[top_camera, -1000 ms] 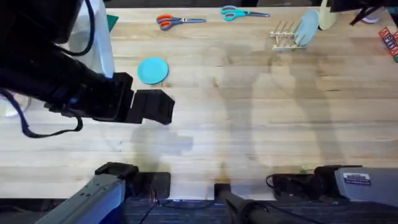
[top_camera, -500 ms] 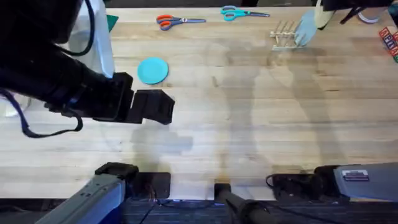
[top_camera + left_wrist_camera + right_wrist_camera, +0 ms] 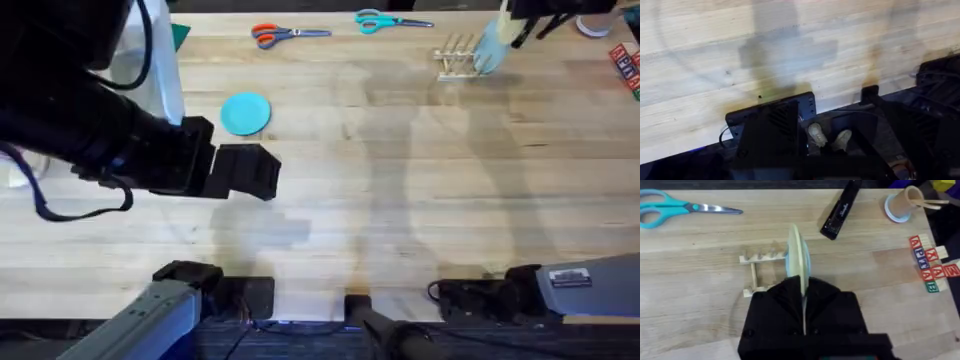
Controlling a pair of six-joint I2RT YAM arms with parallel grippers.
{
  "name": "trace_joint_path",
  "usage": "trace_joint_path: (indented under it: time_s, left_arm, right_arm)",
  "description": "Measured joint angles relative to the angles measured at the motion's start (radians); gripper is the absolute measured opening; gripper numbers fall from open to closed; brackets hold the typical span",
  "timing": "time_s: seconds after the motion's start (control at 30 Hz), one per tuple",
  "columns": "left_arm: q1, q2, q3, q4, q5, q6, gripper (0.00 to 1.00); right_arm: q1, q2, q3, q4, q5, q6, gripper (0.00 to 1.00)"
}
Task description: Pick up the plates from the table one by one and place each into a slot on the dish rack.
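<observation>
A turquoise plate lies flat on the table, left of centre. The small wooden dish rack stands at the far right, with a pale grey-blue plate leaning upright in it. My right gripper is shut on the pale yellow plate, holding it edge-on right at the rack beside the grey-blue plate. My left gripper hovers over the table just in front of the turquoise plate, well above the wood.
Red-handled scissors and teal-handled scissors lie along the far edge. A black stapler, a tan cup with sticks and lettered blocks sit around the rack. Both arm bases line the near edge.
My right gripper has carried the pale yellow plate leftward, closer against the grey-blue plate in the rack. The left arm has not moved.
</observation>
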Motion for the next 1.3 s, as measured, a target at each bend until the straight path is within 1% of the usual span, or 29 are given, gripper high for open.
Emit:
trace_joint_path:
  time_s: [0.17,0.67,1.17,1.3]
  left_arm:
    - [0.000,0.000,0.000,0.000,0.000,0.000,0.993]
    - [0.000,0.000,0.000,0.000,0.000,0.000,0.993]
    - [0.000,0.000,0.000,0.000,0.000,0.000,0.993]
    - [0.000,0.000,0.000,0.000,0.000,0.000,0.994]
  right_arm:
    - [0.000,0.020,0.000,0.009,-0.021,0.000,0.028]
    - [-0.014,0.034,0.000,0.019,-0.028,0.000,0.029]
    - [-0.021,0.104,0.000,0.046,-0.029,0.000,0.029]
    - [-0.023,0.110,0.000,0.054,-0.051,0.000,0.028]
